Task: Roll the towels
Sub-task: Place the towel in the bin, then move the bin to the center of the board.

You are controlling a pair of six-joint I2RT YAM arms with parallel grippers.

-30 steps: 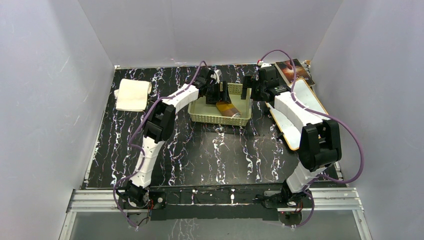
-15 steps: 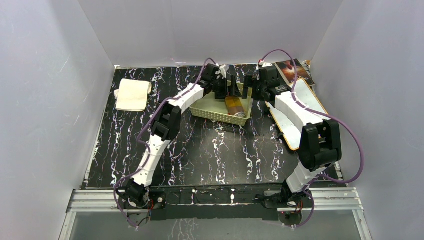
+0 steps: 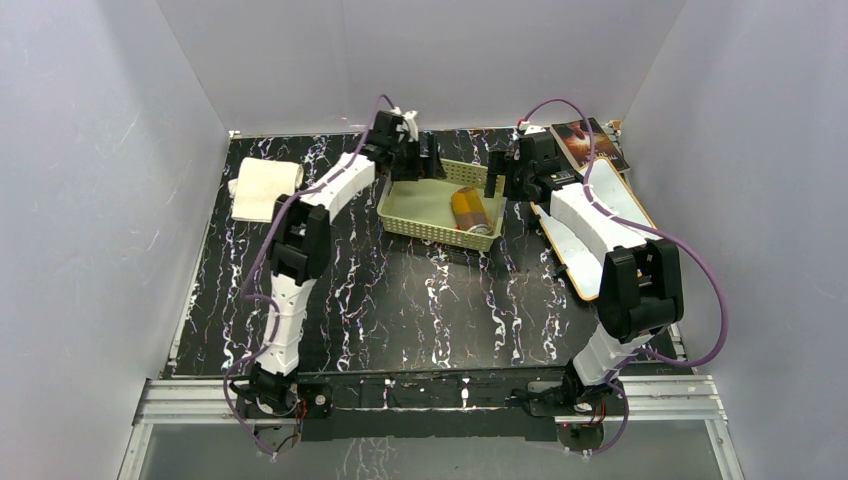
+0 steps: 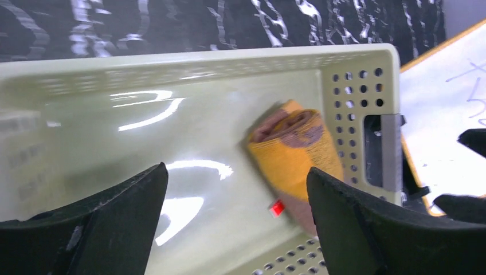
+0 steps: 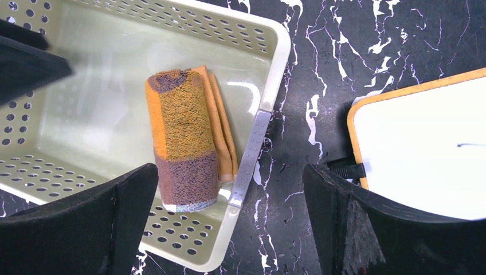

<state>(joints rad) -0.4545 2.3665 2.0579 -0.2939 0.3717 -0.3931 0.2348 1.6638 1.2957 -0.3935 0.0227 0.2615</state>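
The mustard-yellow and brown towel (image 3: 468, 208) lies rolled up in the right end of a pale green perforated basket (image 3: 420, 228). In the left wrist view this roll (image 4: 298, 152) rests against the basket's end wall, beyond and right of my open left gripper (image 4: 236, 172), which holds nothing. That left gripper (image 3: 428, 162) hovers at the basket's back left corner. My right gripper (image 3: 493, 172) stands open above the basket's right rim, with the roll (image 5: 183, 137) just left of its gap (image 5: 230, 169). The cream-white towel (image 3: 265, 190) lies at the back left of the table, partly rolled.
A white board with an orange rim (image 3: 600, 215) lies on the table right of the basket, under the right arm; its corner (image 5: 424, 154) shows in the right wrist view. A dark book (image 3: 590, 145) sits in the back right corner. Grey walls enclose the table.
My left gripper has opened wider, let go of the yellow roll and drawn back-left out of the basket. The roll stays in the basket. The right arm has not moved.
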